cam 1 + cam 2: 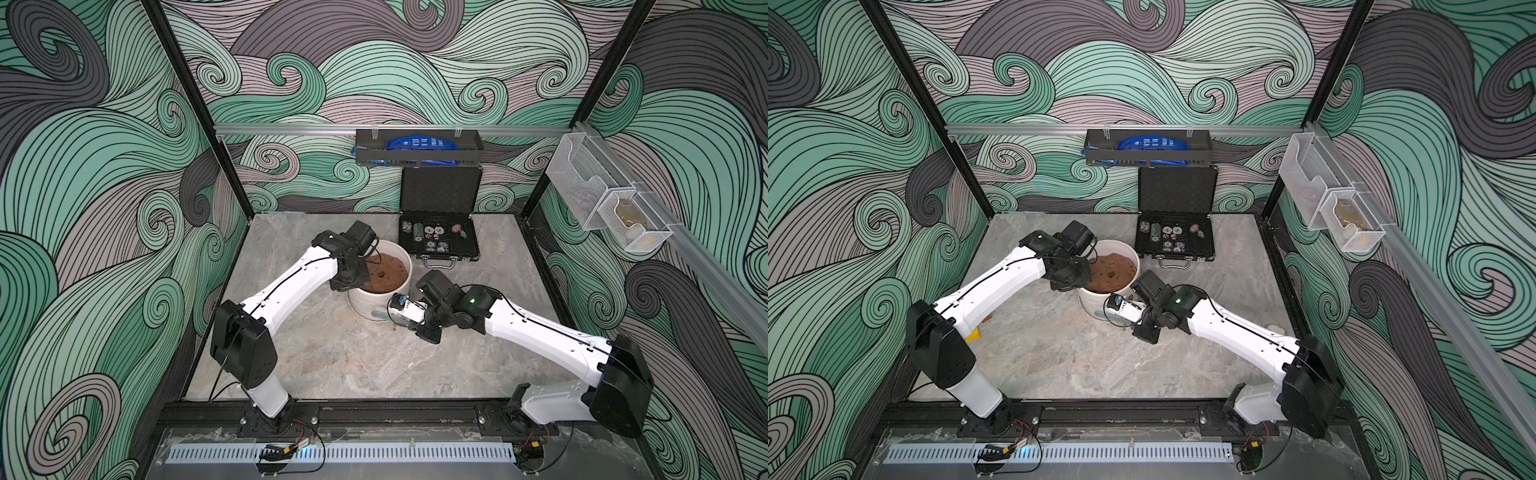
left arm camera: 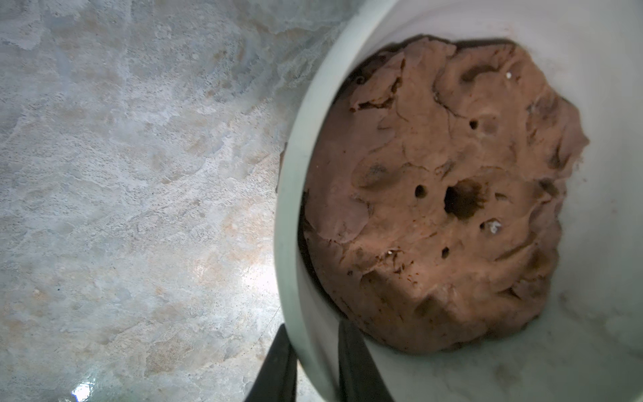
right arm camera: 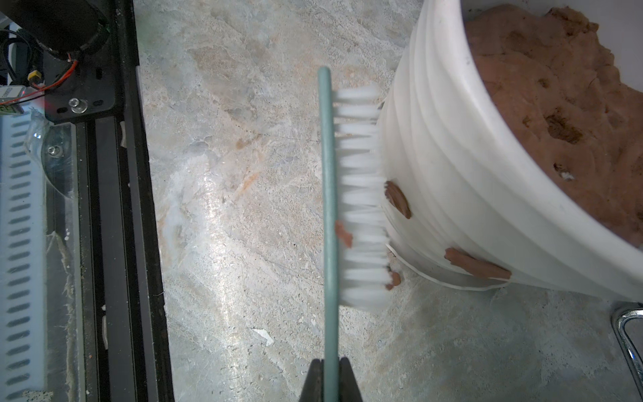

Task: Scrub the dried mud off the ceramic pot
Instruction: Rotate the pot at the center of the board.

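Note:
The ceramic pot [image 1: 365,305] [image 1: 1096,307] is white with a ribbed wall and stands mid-table in both top views, holding a brown soil mound [image 2: 435,195]. My left gripper [image 2: 315,362] is closing on the pot's rim [image 2: 288,215], one finger outside and one inside. My right gripper [image 3: 330,377] is shut on the thin green handle of a brush [image 3: 328,209]. Its white bristles [image 3: 362,195] press against the pot's outer wall [image 3: 438,167]. Dried mud sticks to that wall as a patch [image 3: 398,200] beside the bristles and a strip [image 3: 476,266] near the base. A crumb [image 3: 343,235] clings in the bristles.
An open black chip case [image 1: 438,243] lies behind the pot, its chrome handle [image 3: 626,330] close to the pot's base. A black shelf [image 1: 419,149] hangs on the back wall, and mesh baskets [image 1: 602,199] on the right wall. The black rail [image 1: 374,415] runs along the front edge.

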`<state>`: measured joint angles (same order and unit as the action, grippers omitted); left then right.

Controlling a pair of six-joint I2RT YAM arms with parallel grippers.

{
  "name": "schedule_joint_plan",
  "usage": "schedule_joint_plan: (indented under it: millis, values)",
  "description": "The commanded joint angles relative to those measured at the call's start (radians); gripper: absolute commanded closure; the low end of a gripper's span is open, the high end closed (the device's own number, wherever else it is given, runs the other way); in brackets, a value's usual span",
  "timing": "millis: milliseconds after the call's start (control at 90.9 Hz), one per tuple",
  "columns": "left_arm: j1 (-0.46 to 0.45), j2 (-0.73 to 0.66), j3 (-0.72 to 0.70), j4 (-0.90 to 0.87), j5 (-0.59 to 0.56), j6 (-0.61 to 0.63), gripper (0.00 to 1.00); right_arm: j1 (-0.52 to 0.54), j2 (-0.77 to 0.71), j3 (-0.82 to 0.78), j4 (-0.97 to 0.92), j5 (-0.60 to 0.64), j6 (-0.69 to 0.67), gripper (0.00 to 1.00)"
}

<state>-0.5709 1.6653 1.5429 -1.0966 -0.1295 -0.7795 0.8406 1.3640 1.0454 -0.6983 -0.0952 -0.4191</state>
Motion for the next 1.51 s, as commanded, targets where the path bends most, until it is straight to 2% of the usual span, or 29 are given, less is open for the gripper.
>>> schedule_joint_plan:
  millis: [0, 44, 110, 528, 715, 891, 1068, 1222, 1387, 1497]
  values:
    - [-0.003, 0.038, 0.015, -0.045, -0.03, 0.032, 0.83, 0.006, 0.009, -0.012, 0.019, 0.005, 0.006, 1.0]
    - [-0.004, 0.047, 0.022, -0.054, -0.038, 0.046, 0.88, 0.007, 0.016, -0.017, 0.025, 0.014, 0.01, 1.0]
    - [-0.005, 0.06, 0.039, -0.075, -0.059, 0.058, 0.89, 0.005, 0.026, -0.018, 0.038, 0.021, 0.019, 1.0]
    - [-0.003, 0.088, 0.046, -0.063, -0.069, 0.149, 0.89, -0.022, 0.145, -0.015, 0.107, 0.041, 0.111, 1.0]
    - [-0.004, 0.091, 0.042, -0.052, -0.051, 0.165, 0.9, -0.028, 0.184, -0.032, 0.103, 0.131, 0.159, 1.0]
    - [-0.003, 0.095, 0.042, -0.052, -0.043, 0.163, 0.89, 0.0, 0.197, -0.032, 0.115, 0.113, 0.195, 1.0]
    - [-0.003, 0.093, 0.041, -0.048, -0.051, 0.191, 0.89, 0.047, 0.219, -0.043, 0.068, 0.129, 0.17, 1.0]
    - [-0.003, 0.098, 0.046, -0.024, -0.044, 0.254, 0.89, 0.093, 0.179, -0.049, 0.033, 0.143, 0.118, 1.0]
    - [-0.003, 0.116, 0.054, -0.021, -0.047, 0.298, 0.89, 0.092, 0.127, -0.007, 0.016, 0.055, 0.08, 1.0]
    - [-0.002, 0.117, 0.052, -0.006, -0.034, 0.321, 0.89, 0.082, 0.105, 0.008, 0.06, 0.055, 0.096, 1.0]
